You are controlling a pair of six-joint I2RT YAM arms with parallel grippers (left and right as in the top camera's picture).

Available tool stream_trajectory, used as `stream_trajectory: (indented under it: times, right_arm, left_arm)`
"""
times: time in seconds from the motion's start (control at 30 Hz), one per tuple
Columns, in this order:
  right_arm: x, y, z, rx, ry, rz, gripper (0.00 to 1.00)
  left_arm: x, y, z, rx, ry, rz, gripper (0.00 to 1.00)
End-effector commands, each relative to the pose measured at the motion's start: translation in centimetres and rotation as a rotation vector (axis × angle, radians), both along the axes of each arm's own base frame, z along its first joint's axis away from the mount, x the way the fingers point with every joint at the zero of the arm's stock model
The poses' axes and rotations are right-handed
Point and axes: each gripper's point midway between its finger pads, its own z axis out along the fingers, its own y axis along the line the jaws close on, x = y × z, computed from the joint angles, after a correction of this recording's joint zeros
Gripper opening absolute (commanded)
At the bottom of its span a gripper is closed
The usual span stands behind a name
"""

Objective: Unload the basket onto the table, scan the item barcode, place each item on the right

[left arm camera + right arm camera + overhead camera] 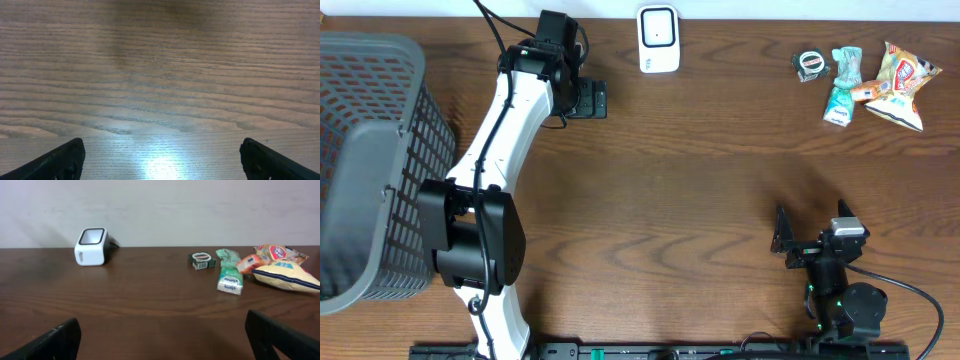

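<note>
The left gripper (586, 99) stands with its jaws spread wide and nothing between them. In its wrist view the two dark fingertips (65, 159) sit at the lower corners, with only bare wood grain and a bright glare patch between them. It hangs over the far left part of the wooden table (670, 180), just left of the barcode scanner (658, 39).

The right gripper (784, 240) is also wide open and empty, and it touches nothing. It sits low at the near right of the table, its fingers (55, 342) framing a view toward the far wall.

The items lie in a cluster at the far right, well apart from both grippers. The green-and-white packet (842, 85) is slim and crinkled, with its long axis running near to far and leaning slightly left at the near end. Its white end faces the near side. Just right of it is a puffy snack bag (902, 86), yellow and white with red print, lying flat with its long axis slanting from far left to near right. An orange packet (868, 92) is wedged between the two, touching both. A small dark box (201, 260) with a round label sits just left of the green-and-white packet. The print is too small to read.

The scanner is a white block with rounded corners. Its dark window lies on the upper face, tilted toward the near side.

A grey mesh basket (380, 60) stands at the left edge.
</note>
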Motion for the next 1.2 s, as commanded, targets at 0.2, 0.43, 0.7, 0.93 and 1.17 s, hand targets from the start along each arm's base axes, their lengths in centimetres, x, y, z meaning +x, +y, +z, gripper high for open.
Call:
stream_trajectory:
  times: [0.2, 0.43, 0.7, 0.93, 1.17]
  right_arm:
    - [0.0, 0.0, -0.1, -0.007, 0.000, -0.004, 0.99]
    - [0.0, 0.0, -0.1, -0.007, 0.000, -0.004, 0.99]
    - [0.0, 0.0, -0.1, -0.007, 0.000, -0.004, 0.99]
    - [0.0, 0.0, -0.1, -0.007, 0.000, -0.004, 0.99]
    - [0.0, 0.0, -0.1, -0.007, 0.000, -0.004, 0.99]
  left_arm:
    - [0.0, 0.3, -0.4, 0.014, 0.009, 0.006, 0.98]
    - [0.1, 1.6, -0.5, 0.087, 0.001, 0.025, 0.98]
    - [-7.5, 3.2, 3.3, 0.132, 0.118, 0.025, 0.98]
    - [-13.8, 4.5, 5.4, 0.088, -0.086, 0.035, 0.98]
    - [-20.1, 5.9, 4.4, 0.068, -0.173, 0.046, 0.98]
